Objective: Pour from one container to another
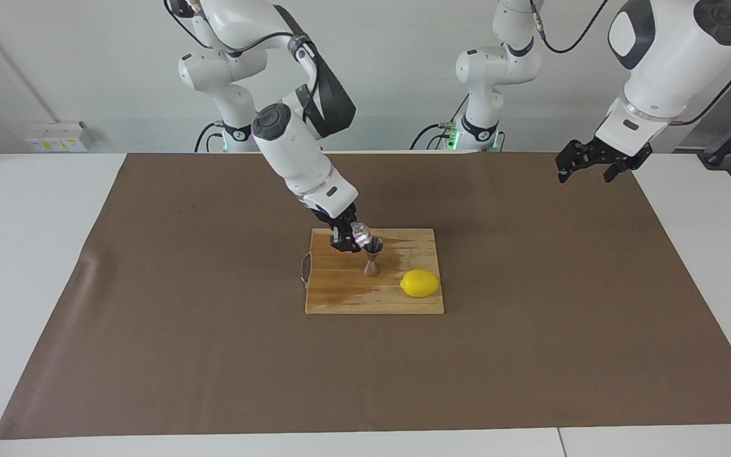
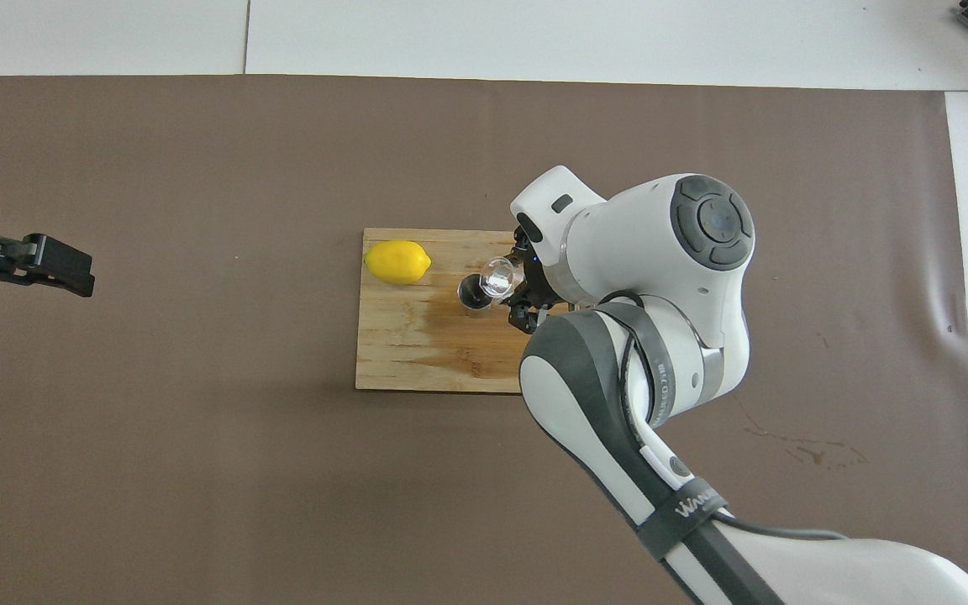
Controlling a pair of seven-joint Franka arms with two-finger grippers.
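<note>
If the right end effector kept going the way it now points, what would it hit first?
Probably the metal jigger. The right end effector, shut on the tilted glass cup, points down toward the jigger's mouth on the cutting board; the cup's lip would likely meet that rim first. Depth is uncertain.
</note>
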